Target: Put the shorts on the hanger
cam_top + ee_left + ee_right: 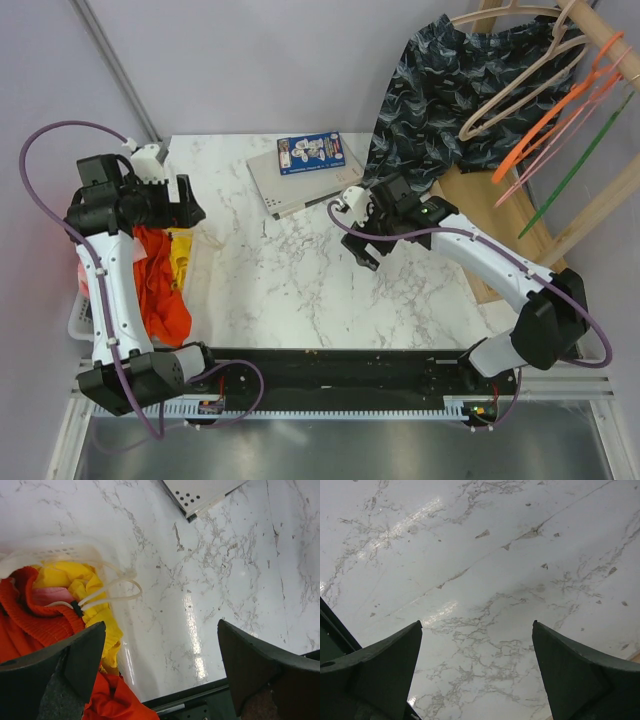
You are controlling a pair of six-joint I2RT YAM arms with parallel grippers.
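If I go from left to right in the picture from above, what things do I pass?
Orange-red garment → flat grey box → dark navy wave-patterned shorts → thin green hanger.

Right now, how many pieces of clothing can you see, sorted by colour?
Navy shorts: 1
Orange-red garment: 1
Yellow garment: 1
Pink shorts: 1, mostly buried in the basket
Total: 4
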